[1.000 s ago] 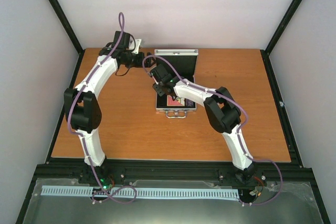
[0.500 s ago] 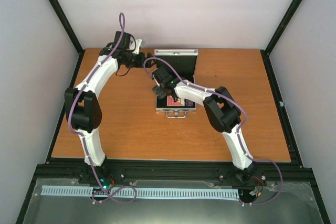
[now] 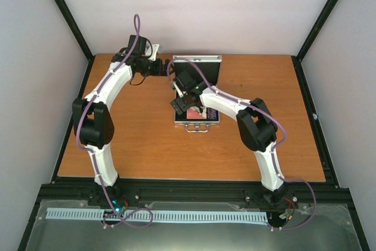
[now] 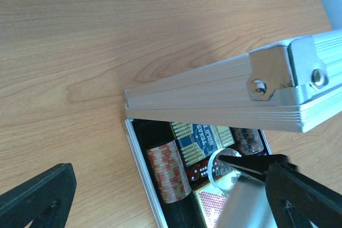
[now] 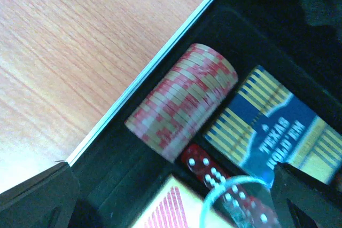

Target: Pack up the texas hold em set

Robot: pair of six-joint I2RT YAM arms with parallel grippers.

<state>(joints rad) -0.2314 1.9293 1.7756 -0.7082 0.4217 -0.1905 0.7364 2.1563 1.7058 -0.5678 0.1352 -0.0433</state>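
Your right claw (image 5: 171, 185) is spread wide over the open aluminium case (image 3: 197, 123), fingers splayed well apart, nothing pinched between them. Below it, on the black lining, a red-and-cream chip stack (image 5: 181, 100) lies on its side along the silver rim. The blue card deck (image 5: 267, 132) is just beside it, and the tiny red dice (image 5: 203, 166) are tucked at the stack's near end. The clear round disc (image 5: 235, 198) lies over the dice, and a red-backed deck (image 5: 171, 209) peeks in at the bottom edge.

Over to your left claw (image 4: 171, 185): open too, holding nothing, hanging near the left end of the raised lid (image 4: 214, 100). From there you can see a second chip stack (image 4: 248, 140) beyond the blue deck. The case sits mid-worktop (image 3: 135, 145), towards the far edge, with its handle (image 3: 198, 129) facing the arm bases.
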